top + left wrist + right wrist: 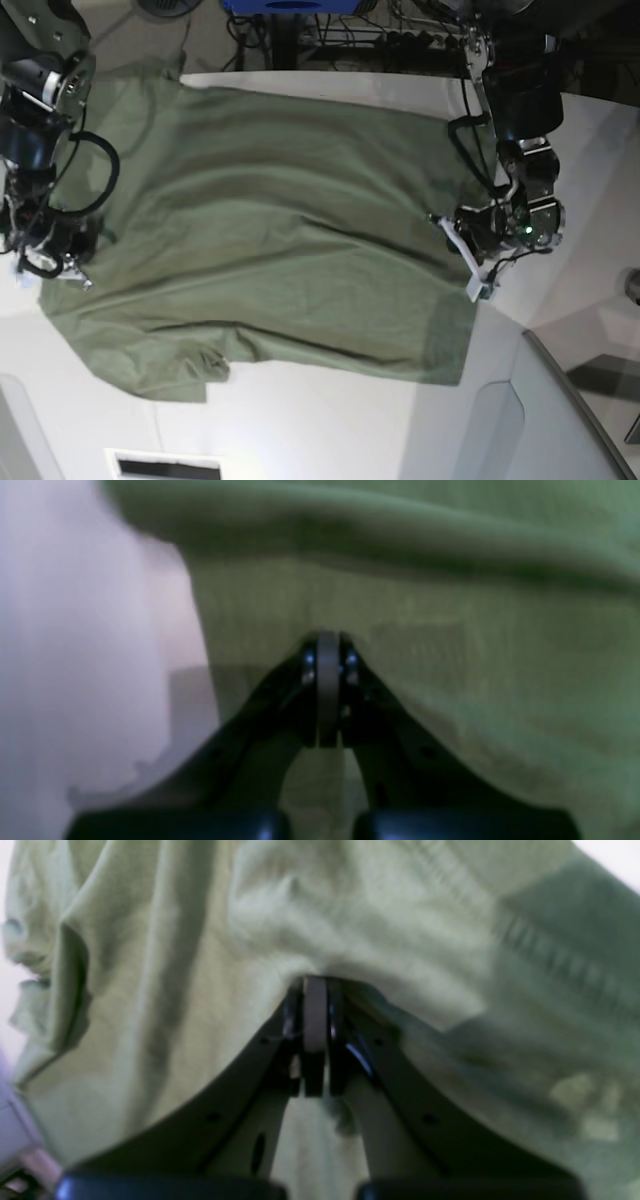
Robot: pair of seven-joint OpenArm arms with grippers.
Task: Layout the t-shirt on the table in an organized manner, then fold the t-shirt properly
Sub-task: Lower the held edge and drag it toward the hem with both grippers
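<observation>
A: Shirt [260, 240] lies spread over the white table [330, 430], olive green, nearly flat. Near edge hangs a little rumpled; a small folded-up bit shows at the near corner on the base view's left.

B: Claws?

A: Left gripper [327, 645], on the base view's right side: jaws pressed together, a pinch of shirt cloth caught between them, fabric nearly flat around the tips. Bare table shows pale to one side in its wrist view.

B: And the other?

A: Right gripper [315, 985], base view's left: jaws also closed tight on the shirt, cloth puckered around the tips, deep wrinkles running off from the pinch.

B: Farther back?

A: Far edge of the shirt reaches the table's back rim. Beyond that, cables and a blue object, too dim to say more.
</observation>
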